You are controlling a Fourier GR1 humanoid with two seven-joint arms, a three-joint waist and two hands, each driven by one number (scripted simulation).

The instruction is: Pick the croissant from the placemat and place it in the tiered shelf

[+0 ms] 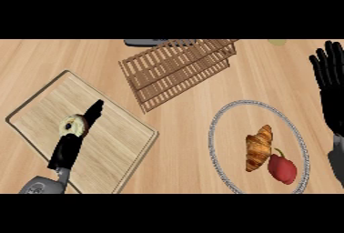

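Observation:
The croissant is golden brown and lies on a round placemat with a grey rim at the lower right. It is touching a red pepper. The tiered shelf is a slatted wooden rack at the top centre. My right hand stands at the right edge, open with fingers up, to the right of the placemat and apart from the croissant. My left hand reaches over a wooden board at the lower left. Its fingers are straight and lie partly behind a pale round pastry.
The wooden board with a grey border fills the lower left. At the top edge behind the shelf I see a dark grey object, and to its right a pale green thing. Bare counter separates board and placemat.

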